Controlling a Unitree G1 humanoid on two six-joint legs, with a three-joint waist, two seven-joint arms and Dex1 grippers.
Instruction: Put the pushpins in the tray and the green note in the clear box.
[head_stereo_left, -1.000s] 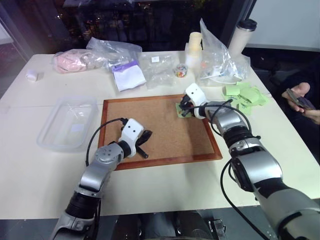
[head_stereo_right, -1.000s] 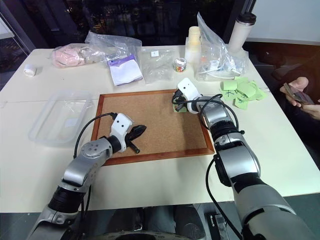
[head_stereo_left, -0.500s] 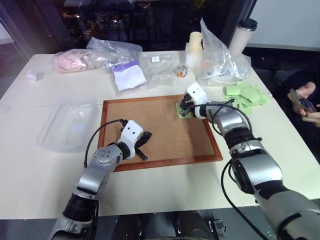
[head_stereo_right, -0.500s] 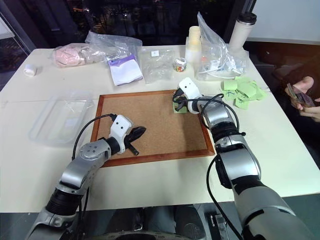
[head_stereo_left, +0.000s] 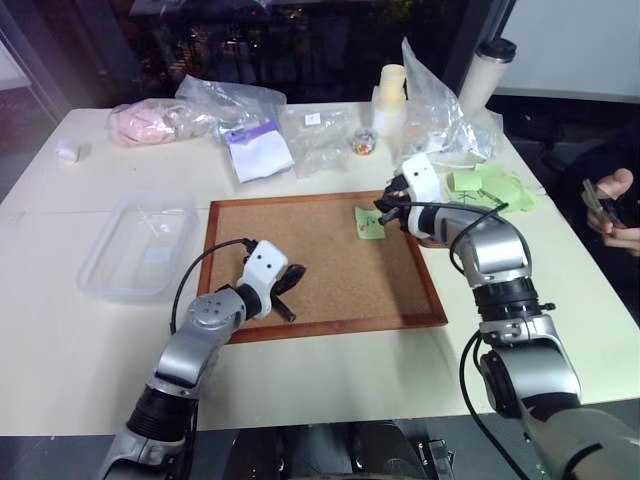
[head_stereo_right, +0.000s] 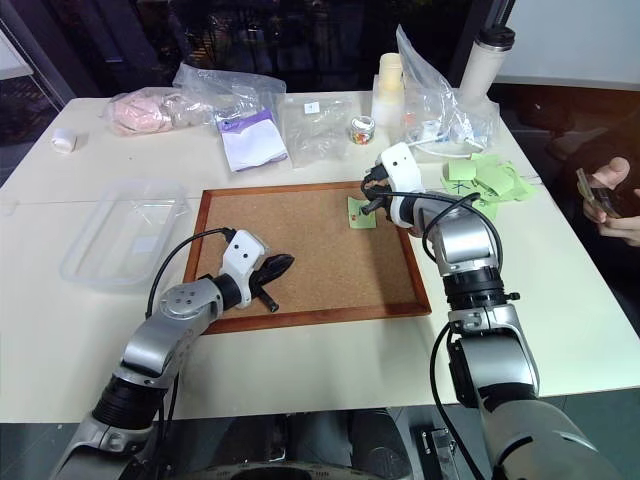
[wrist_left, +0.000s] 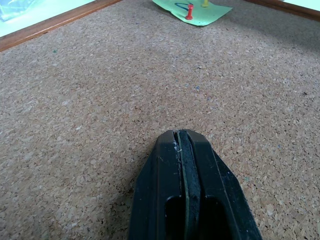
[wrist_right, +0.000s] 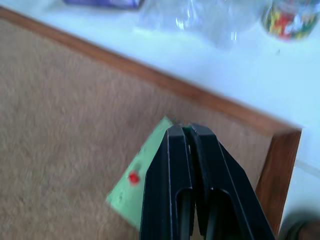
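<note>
The green note (head_stereo_left: 369, 222) lies on the cork board (head_stereo_left: 320, 265) near its far right corner. A red pushpin (wrist_left: 189, 10) and a yellow pushpin (wrist_left: 205, 2) stand in it. My right gripper (head_stereo_left: 384, 211) hovers shut just above the note's right edge. A tiny green speck shows at its tips (wrist_right: 183, 131), and I cannot tell whether that is a pin. My left gripper (head_stereo_left: 289, 284) rests shut and empty on the board's near left part. The clear box (head_stereo_left: 138, 245) sits left of the board. A dark rounded edge (wrist_right: 298, 231) beside the board's frame may be the tray.
A bunch of green notes (head_stereo_left: 490, 188) lies right of the board. Plastic bags (head_stereo_left: 235, 110), a small jar of coloured pins (head_stereo_left: 364, 142) and a tall cup (head_stereo_left: 486, 68) line the far edge. A person's hand with a phone (head_stereo_left: 606, 196) is at the right.
My right gripper has lifted off the green note and drawn back to the right, and its wrist has rolled, so the note now lies uncovered. The left gripper has stayed put.
</note>
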